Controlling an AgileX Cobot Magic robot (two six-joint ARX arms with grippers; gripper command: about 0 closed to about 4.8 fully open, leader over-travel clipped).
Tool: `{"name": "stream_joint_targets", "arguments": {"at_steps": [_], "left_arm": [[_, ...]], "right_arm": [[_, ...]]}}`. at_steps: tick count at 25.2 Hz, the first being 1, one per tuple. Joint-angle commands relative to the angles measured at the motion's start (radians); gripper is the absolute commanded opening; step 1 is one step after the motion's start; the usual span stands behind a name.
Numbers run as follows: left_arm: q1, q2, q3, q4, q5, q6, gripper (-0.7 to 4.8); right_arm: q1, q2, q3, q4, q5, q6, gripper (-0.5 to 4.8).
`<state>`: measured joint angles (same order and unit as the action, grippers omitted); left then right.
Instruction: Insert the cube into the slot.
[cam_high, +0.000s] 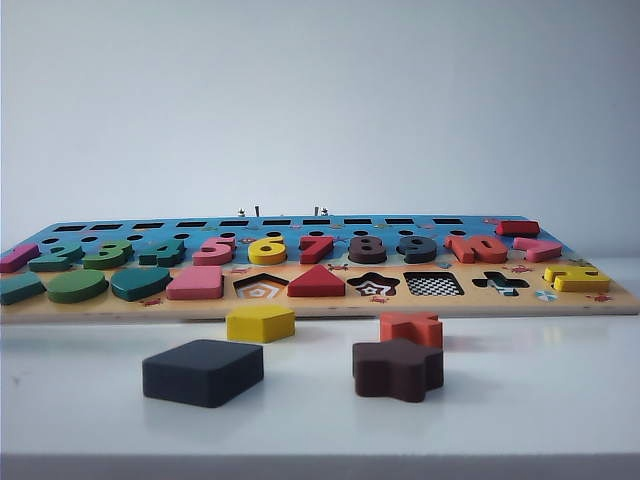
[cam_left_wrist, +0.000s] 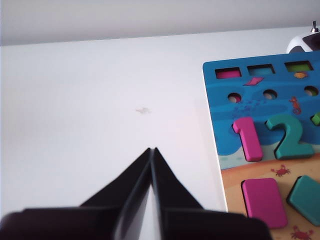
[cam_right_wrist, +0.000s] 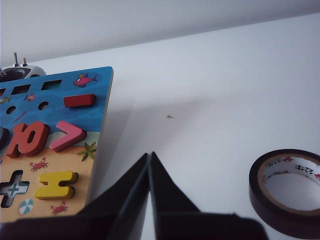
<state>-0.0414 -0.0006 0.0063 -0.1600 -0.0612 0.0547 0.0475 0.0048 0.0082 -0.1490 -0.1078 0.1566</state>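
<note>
Our left gripper (cam_left_wrist: 151, 150) has its jaws pressed together over bare table just beside the board's (cam_left_wrist: 260, 130) number-one end, and our right gripper (cam_right_wrist: 149, 155) is likewise closed with nothing held, between the board's far edge and a tape roll (cam_right_wrist: 287, 192). The cube (cam_high: 203, 371) lies flat on the table in front of the board, well apart from the checkerboard slot (cam_high: 433, 284), with the brown star (cam_high: 397, 368) near it. We should open wide first, come down squarely over the cube's flat sides, and keep its edges parallel to the slot so the corners don't catch
</note>
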Motion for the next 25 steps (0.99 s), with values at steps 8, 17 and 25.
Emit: {"name": "stream_joint_targets", "arguments": {"at_steps": [8,17,25], "left_arm": [[0.000,0.056,0.051,0.027,0.005,-0.003,0.17],[-0.001,0.190,0.182,-0.071,0.098,-0.003,0.17],[-0.021,0.304,0.342,-0.267,0.182,0.005,0.17]], "right_arm": [[0.002,-0.002,0.000,0.010,0.004,-0.004,-0.04],[0.002,-0.002,0.000,0.010,0.004,-0.004,-0.04],[0.002,-0.002,0.000,0.010,0.004,-0.003,-0.04]]}}
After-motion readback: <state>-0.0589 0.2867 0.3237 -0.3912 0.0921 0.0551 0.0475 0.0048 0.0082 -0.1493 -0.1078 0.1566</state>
